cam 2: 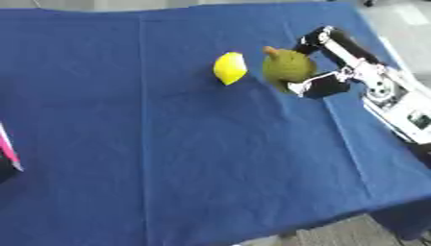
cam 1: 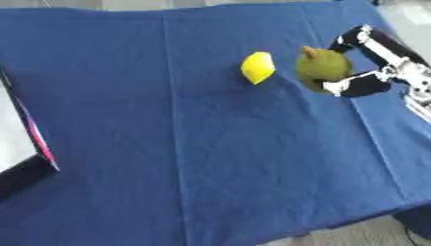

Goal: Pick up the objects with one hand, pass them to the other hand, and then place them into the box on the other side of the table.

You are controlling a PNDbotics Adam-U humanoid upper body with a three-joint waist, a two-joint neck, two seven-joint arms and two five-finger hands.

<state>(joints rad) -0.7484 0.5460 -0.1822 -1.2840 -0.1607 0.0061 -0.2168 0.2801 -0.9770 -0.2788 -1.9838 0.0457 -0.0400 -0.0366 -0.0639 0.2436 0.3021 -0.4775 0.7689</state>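
Two fruit-like objects are toward the far right of the counter (cam 1: 168,168), which is draped in a blue cloth. One is a yellow lemon-shaped piece (cam 1: 258,67), lying alone on the cloth. Just to its right, close but apart from it, is an olive-green pear-shaped piece (cam 1: 322,67) with a short brownish stem pointing up and away. The right robot hand (cam 1: 358,84) comes in from the right edge and wraps the green piece: one black finger curls over its far side and another, tipped in white, curls under its near side, so the hand is grasping it. The green piece is lifted clear of the cloth. At the left edge, part of a box (cam 1: 25,139) shows, with a white inside and a pink-and-dark rim. The left robot hand shows in neither view.
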